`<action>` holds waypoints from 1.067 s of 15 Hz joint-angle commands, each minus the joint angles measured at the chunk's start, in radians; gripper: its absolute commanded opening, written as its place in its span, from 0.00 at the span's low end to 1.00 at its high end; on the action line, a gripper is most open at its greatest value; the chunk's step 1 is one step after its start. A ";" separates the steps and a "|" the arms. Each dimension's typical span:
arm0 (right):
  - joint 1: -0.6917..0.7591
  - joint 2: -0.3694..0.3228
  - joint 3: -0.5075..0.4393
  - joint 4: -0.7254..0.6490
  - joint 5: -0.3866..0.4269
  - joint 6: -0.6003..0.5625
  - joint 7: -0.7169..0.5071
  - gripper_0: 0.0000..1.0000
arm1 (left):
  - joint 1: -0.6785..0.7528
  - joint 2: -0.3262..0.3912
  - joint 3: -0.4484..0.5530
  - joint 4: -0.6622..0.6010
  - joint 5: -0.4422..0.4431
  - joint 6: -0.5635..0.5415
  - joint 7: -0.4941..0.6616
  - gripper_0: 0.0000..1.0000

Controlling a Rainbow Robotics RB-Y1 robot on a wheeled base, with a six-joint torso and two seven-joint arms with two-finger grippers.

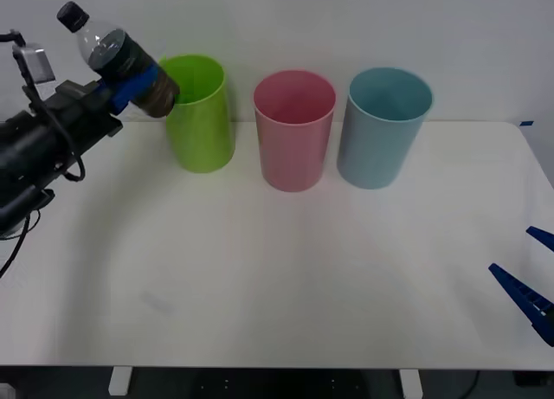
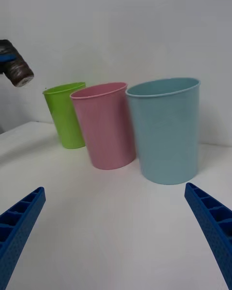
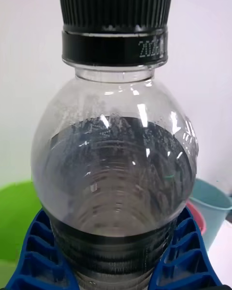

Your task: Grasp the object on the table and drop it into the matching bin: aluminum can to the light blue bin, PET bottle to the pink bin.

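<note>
PET bottle [image 3: 116, 164] close in left wrist view, cap lettering legible; left gripper [image 1: 138, 86] clamps it left of lime green bin [image 1: 201, 113]. Right gripper [image 2: 116, 232] spread wide, holding nothing.

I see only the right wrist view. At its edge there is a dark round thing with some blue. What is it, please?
Observer: It is the base of the PET bottle, held in the left gripper.
Operator: Is its cap on?
Observer: Yes, the black cap is screwed on.
Operator: Which bin is nearest to it?
Observer: The lime green bin; the bottle hangs tilted beside its rim, not over the pink bin.
</note>
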 commanded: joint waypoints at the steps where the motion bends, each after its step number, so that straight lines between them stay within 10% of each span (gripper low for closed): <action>1: 0.000 0.000 0.000 0.000 0.000 0.000 0.000 1.00 | -0.075 -0.005 -0.037 0.021 -0.060 0.001 0.083 0.00; 16: 0.000 0.000 0.000 0.000 0.000 0.000 0.000 1.00 | -0.308 -0.316 -0.028 0.101 -0.522 0.005 0.062 0.00</action>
